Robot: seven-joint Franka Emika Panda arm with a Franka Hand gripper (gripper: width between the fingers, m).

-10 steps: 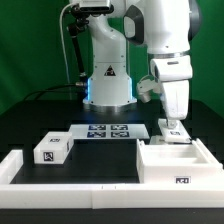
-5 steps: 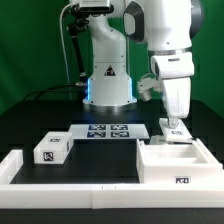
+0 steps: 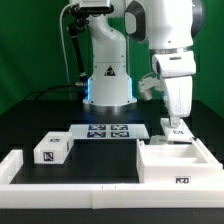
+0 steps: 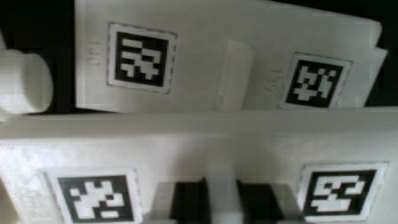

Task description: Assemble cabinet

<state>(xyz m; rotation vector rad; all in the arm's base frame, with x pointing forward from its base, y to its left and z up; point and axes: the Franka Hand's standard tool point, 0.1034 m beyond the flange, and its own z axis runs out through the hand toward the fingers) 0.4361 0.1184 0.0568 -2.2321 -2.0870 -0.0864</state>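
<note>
The exterior view is bright and even; the light seems to come from above. The white cabinet (image 3: 180, 165) below the gripper (image 3: 172, 122) is almost overexposed, so its edges are hard to separate. The black table (image 3: 25, 125) beside it gives no glare and shows only soft shadows. Behind the gripper, the arm base (image 3: 108, 92) has a small blue glow. The wrist view is dimmer and blurred, and the tags (image 4: 143, 55) have fuzzy edges.

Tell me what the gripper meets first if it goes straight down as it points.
Most likely the other tagged white piece, directly under the one the gripper holds, beside the cabinet shell. Whether any gap remains between them is unclear.
</note>
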